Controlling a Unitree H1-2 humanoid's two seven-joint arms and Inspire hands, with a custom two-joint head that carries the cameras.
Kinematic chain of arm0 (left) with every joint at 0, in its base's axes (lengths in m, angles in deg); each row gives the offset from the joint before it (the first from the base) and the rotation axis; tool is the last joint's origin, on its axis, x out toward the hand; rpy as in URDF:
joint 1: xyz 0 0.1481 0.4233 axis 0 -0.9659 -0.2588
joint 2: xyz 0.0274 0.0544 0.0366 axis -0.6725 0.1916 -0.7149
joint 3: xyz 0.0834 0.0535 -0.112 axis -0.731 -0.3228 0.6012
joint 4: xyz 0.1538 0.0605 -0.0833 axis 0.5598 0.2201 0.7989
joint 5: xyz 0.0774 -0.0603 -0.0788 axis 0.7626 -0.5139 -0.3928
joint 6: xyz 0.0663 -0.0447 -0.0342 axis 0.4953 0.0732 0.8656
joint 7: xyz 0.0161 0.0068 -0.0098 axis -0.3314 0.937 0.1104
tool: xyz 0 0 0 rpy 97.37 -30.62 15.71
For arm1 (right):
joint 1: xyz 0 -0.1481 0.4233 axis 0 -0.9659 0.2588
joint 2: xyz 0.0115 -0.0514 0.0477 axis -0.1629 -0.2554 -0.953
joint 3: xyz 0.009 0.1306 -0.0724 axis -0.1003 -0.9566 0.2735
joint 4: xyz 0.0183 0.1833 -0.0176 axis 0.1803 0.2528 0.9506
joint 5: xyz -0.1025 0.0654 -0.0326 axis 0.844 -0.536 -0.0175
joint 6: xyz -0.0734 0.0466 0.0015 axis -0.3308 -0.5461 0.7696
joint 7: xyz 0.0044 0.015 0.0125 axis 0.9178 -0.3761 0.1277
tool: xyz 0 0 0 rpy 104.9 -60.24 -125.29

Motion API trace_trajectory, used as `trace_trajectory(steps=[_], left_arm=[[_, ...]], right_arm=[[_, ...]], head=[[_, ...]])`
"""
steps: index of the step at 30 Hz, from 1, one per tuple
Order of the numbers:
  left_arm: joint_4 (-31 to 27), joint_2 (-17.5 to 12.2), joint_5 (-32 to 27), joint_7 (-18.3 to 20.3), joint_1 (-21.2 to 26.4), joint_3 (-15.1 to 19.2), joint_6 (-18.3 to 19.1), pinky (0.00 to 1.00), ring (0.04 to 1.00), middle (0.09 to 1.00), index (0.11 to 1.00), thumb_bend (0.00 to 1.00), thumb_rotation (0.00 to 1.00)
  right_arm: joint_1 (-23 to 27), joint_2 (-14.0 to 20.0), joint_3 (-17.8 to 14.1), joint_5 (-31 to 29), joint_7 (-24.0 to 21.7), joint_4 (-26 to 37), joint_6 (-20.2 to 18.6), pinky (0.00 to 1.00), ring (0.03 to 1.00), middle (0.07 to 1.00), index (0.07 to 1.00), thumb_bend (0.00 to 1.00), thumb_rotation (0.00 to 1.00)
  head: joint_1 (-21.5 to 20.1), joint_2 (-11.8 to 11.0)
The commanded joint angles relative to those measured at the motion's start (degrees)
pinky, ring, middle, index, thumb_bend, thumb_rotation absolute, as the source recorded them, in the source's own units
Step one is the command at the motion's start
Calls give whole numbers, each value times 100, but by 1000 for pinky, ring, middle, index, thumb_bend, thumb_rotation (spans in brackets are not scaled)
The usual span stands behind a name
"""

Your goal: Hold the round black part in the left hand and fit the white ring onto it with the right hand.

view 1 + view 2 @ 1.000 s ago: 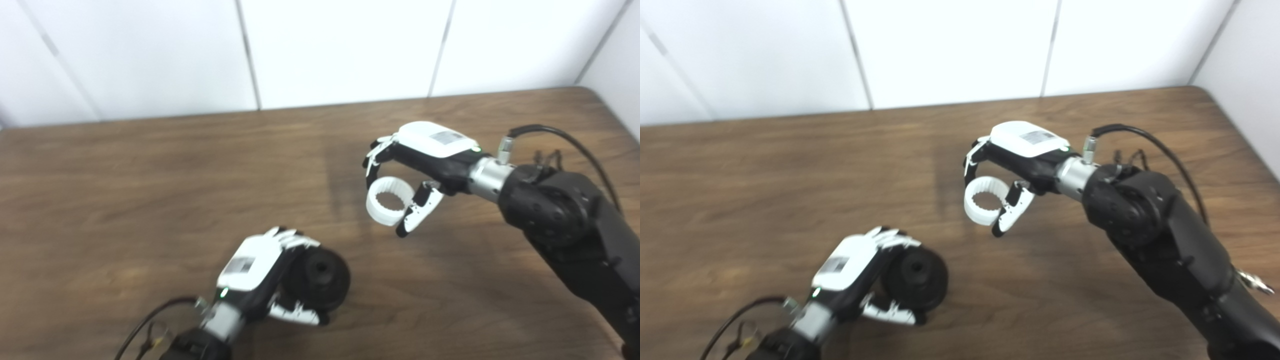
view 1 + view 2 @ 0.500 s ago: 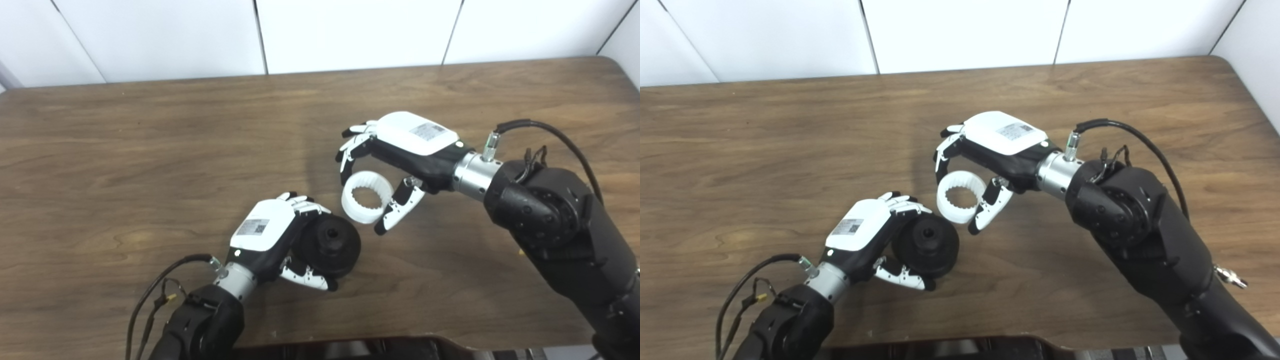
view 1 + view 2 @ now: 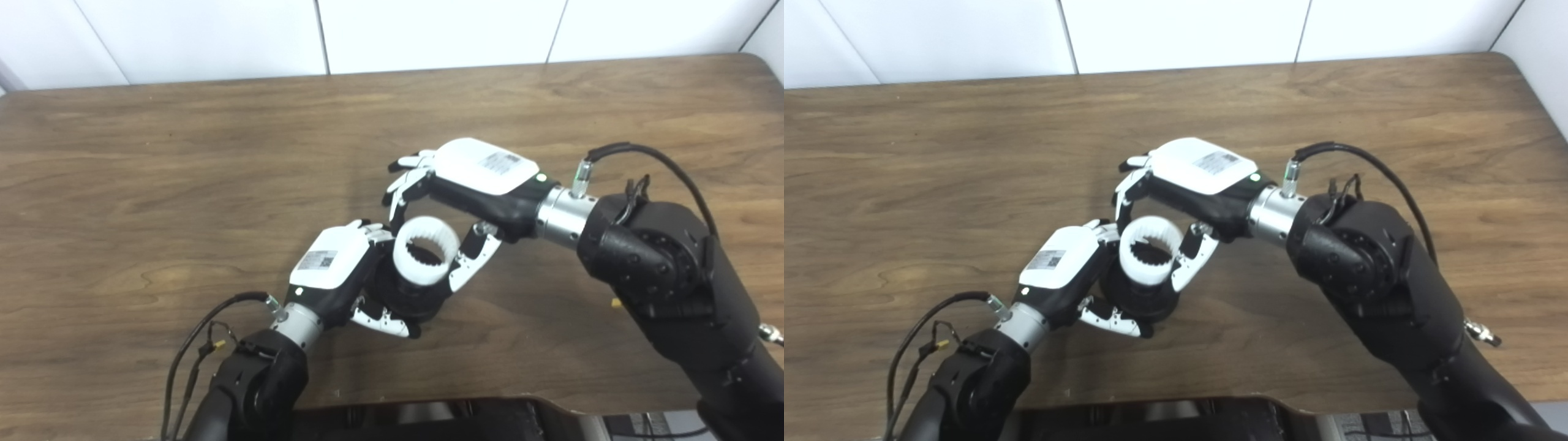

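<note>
Gripping the rigid, light-looking white ring (image 3: pixel 425 251) by its rim, the right hand (image 3: pixel 471 184) met the round black part (image 3: pixel 409 295), clasped by the left hand (image 3: pixel 334 269), at frame centre.

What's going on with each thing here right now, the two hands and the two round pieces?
left hand: shut on the round black part, resting on the table.
round black part: gripped in the left hand, its face turned toward the ring.
white ring: toothed inside, gripped by the right hand, lying over the black part's face; whether it is seated is unclear.
right hand: shut on the white ring.
</note>
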Motion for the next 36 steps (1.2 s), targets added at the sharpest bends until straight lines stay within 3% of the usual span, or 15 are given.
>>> trace_trajectory(steps=[1, 20, 36], left_arm=[[35, 55, 45, 254, 44, -109, 36, 951, 880, 790, 483, 523, 53], [-124, 164, 72, 301, 51, -124, 113, 974, 883, 785, 483, 522, 53], [-190, 157, 131, 347, 36, -136, 87, 969, 882, 788, 483, 523, 53]], right_arm=[[125, -22, -51, -21, 37, 199, 108, 956, 936, 790, 481, 526, 140], [-328, 31, -6, 7, 318, -428, 667, 980, 943, 802, 481, 526, 137], [-388, 26, -13, 29, 627, -731, 792, 968, 945, 803, 482, 525, 137]], head=[[18, 10], [104, 60], [104, 70]])
